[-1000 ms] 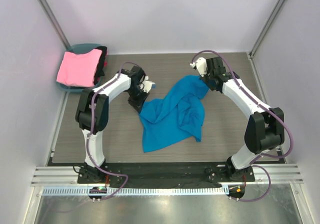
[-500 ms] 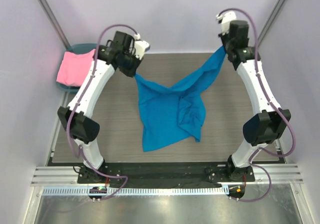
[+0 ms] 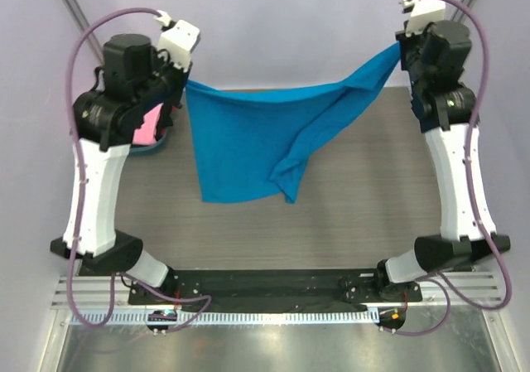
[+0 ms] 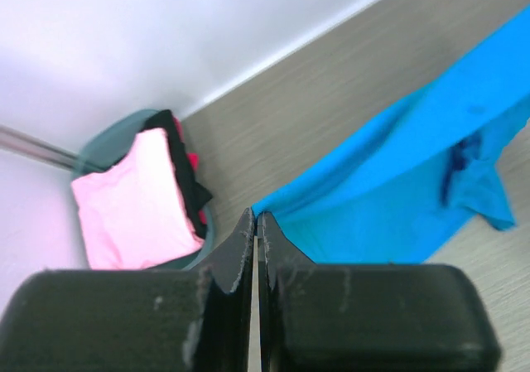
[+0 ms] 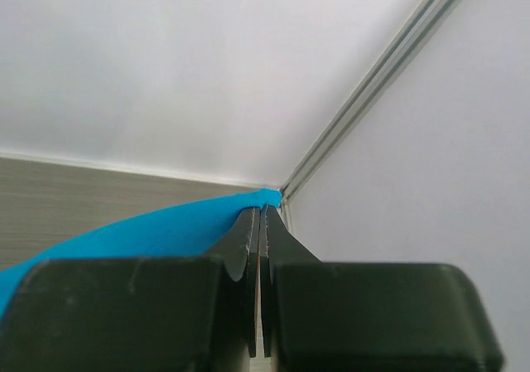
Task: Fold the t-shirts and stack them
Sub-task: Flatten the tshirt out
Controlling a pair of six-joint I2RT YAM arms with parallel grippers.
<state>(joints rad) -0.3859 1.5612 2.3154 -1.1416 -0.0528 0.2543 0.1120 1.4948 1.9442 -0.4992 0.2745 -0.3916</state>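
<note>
A blue t-shirt hangs spread in the air between both raised arms, its lower edge dangling over the table. My left gripper is shut on its left top corner; in the left wrist view the gripper pinches the blue cloth. My right gripper is shut on the right top corner; in the right wrist view the gripper grips the cloth. A folded pink t-shirt lies in the teal basket, with dark clothes beside it.
The basket with the pink shirt stands at the table's back left, mostly hidden behind my left arm. The grey wooden table lies below the shirt. White walls and corner rails close the back and sides.
Both arms have risen higher and moved apart, lifting the blue shirt off the table and stretching its top edge out between them.
</note>
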